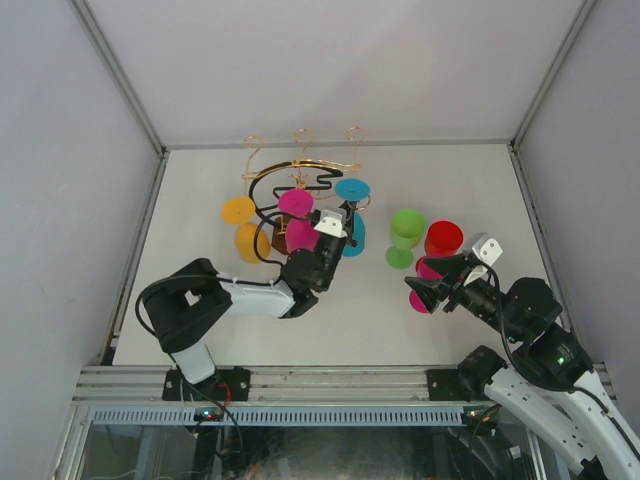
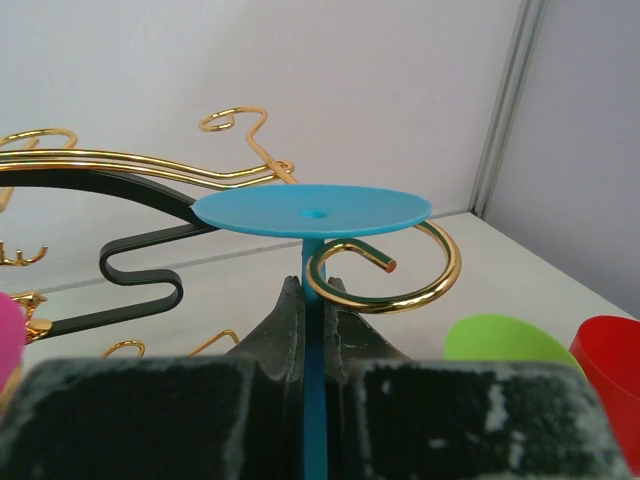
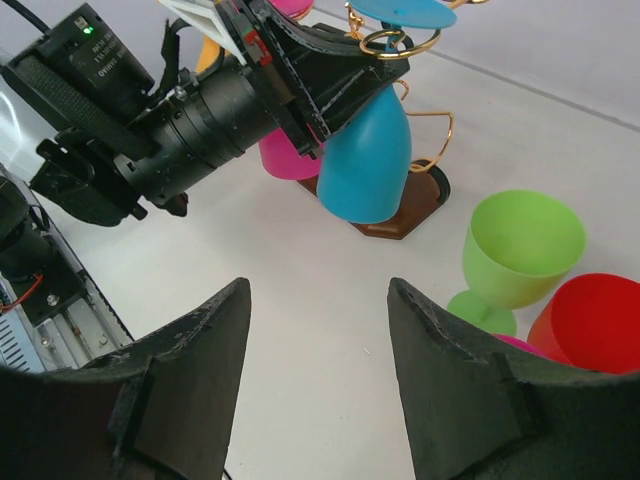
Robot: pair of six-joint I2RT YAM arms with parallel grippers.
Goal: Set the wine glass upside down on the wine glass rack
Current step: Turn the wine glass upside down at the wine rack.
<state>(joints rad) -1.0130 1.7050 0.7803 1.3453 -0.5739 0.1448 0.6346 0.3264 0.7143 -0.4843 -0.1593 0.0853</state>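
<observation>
Right gripper [image 3: 318, 290]: jaws wide, holding nothing, hovering over the table [image 3: 300, 270]. Just beyond it, green glass [image 3: 525, 240] and red glass [image 3: 600, 320] stand upright side by side, mouths up. Left gripper [image 2: 312, 300]: clamped tight on the stem of the blue wine glass [image 2: 312, 210], which is upside down, bowl hanging below the fingers, foot disc on top. Stem is against a gold curl of the rack [image 2: 440, 275], disc just above it; can't tell if it's inside the loop. Rack already holds a magenta glass [image 1: 297, 205] and an orange glass [image 1: 240, 215], both inverted.
</observation>
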